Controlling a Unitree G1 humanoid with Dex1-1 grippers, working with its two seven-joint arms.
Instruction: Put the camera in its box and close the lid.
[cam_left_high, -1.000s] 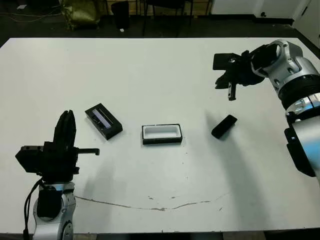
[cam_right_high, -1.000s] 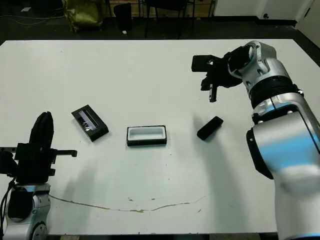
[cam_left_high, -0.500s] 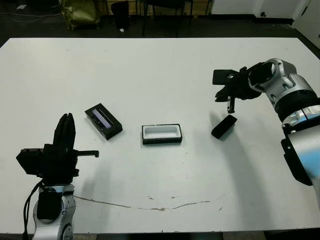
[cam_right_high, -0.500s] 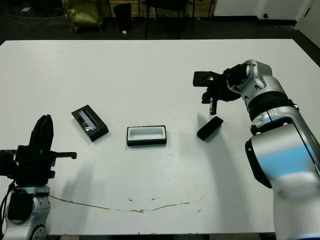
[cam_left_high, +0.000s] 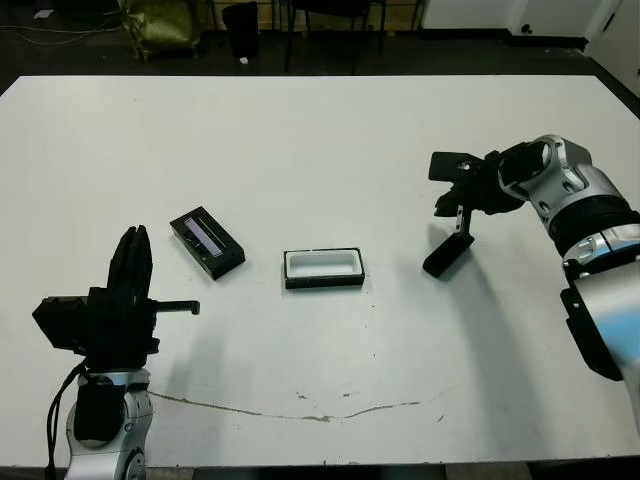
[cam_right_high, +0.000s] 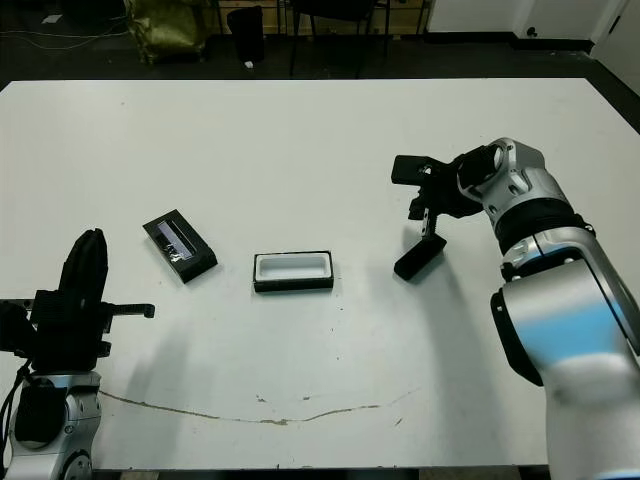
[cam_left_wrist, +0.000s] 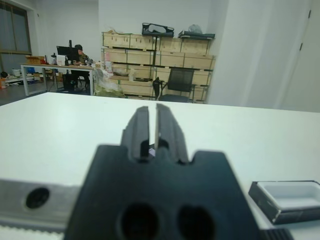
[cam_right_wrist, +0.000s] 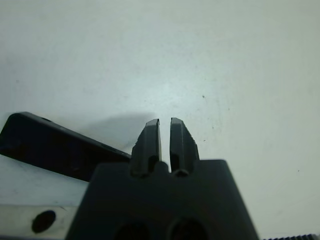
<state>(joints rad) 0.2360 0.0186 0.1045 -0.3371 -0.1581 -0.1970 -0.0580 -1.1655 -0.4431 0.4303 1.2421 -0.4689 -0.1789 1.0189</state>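
Spanning the whole scene, the white table (cam_left_high: 320, 130) is seen with the task's three parts lying well apart on it. The right gripper (cam_left_high: 460, 213) is poised just above the far end of the camera (cam_left_high: 448, 253), its fingers pressed nearly together with nothing between them. The left gripper (cam_left_high: 131, 260) is held idle at the near left, likewise closed on nothing. The lid (cam_left_high: 207, 243) lies left of centre, and the box (cam_left_high: 323, 268) sits open at the centre, its white lining exposed. The reach for the camera is judged to be in hand; opening the fingers and lowering them astride the camera is called for next.
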